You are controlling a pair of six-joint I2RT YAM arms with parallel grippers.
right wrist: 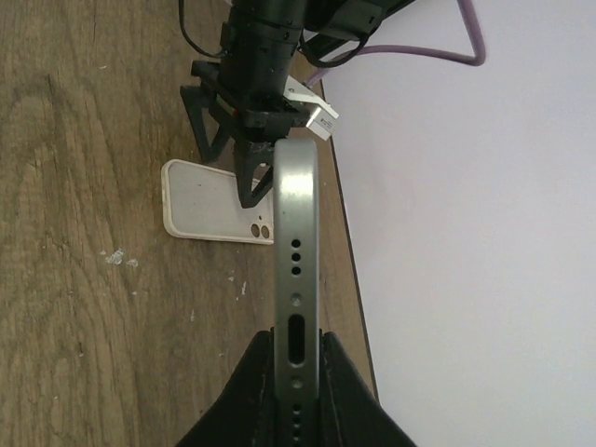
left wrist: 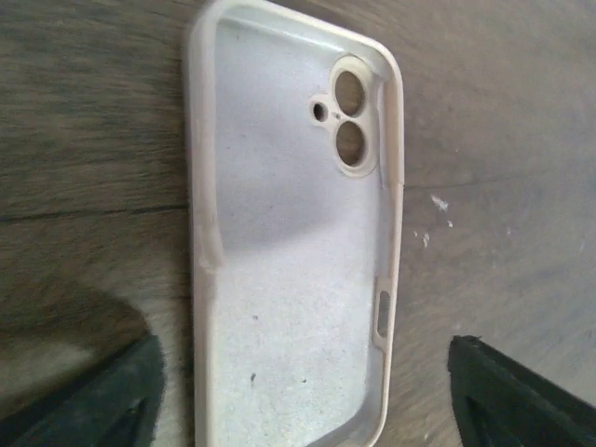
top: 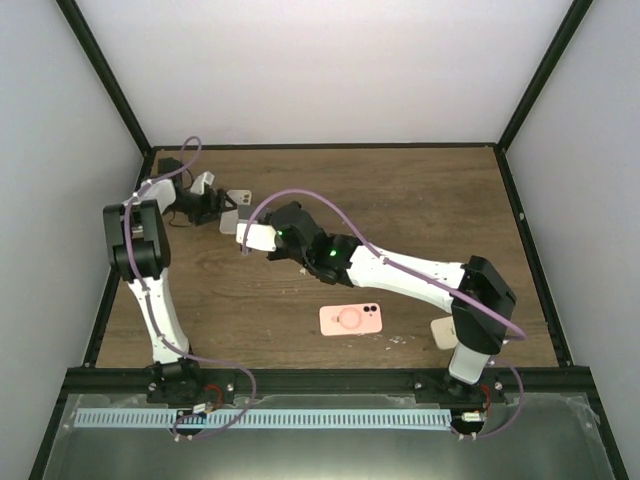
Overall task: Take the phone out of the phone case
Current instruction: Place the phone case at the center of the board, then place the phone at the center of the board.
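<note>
1. Brown wooden table (top: 420,200), boxed in by white walls
2. Near edge: a pink phone-shaped slab (top: 350,318) lies flat
3. Mid-table: right gripper (right wrist: 296,354) clamped on the phone (right wrist: 296,214), held edge-on
4. Far left: the phone case (left wrist: 298,242) lies flat and empty, untouched between the spread fingers of the left gripper (left wrist: 305,372)

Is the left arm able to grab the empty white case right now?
Probably yes. The left gripper hangs open right over the phone case, which lies flat on the table, one finger on each side, and nothing covers it.
</note>
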